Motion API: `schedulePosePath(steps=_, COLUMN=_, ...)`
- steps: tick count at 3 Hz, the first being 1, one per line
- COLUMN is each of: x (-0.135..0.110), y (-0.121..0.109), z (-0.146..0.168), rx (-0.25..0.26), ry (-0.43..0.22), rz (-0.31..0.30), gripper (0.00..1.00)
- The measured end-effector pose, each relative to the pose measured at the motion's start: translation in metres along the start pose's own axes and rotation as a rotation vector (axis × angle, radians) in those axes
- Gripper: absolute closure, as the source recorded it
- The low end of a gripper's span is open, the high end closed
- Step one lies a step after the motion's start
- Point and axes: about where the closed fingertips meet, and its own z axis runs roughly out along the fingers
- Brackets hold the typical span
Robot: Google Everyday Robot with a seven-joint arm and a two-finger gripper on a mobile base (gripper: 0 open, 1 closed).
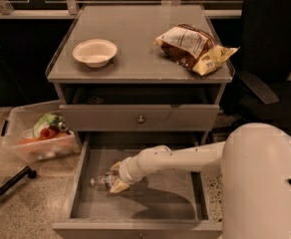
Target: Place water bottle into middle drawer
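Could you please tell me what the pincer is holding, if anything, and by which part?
The pincer is letting go of the water bottle at its base end, cap pointing away, low inside the middle drawer.

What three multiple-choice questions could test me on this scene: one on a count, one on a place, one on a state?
1. How many bowls stand on the cabinet top?
A. one
B. two
C. three

2. Where is the water bottle?
A. in the bowl
B. on the cabinet top
C. in the middle drawer

3. How is the water bottle placed?
A. standing upright
B. lying on its side
C. leaning against the bowl

Answers:
1 A: a single pale bowl stands there, beside the snack bags.
2 C: it is on the drawer's grey floor, at the end effector, which reaches into that drawer.
3 B: its length runs flat along the drawer floor.
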Motion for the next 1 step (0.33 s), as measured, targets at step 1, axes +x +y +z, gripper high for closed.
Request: schedulePosePath(steps=1, x=0.0000, y=0.0000, z=0.0000, rx=0.000, ry=0.000, rz=0.000, gripper=0.00)
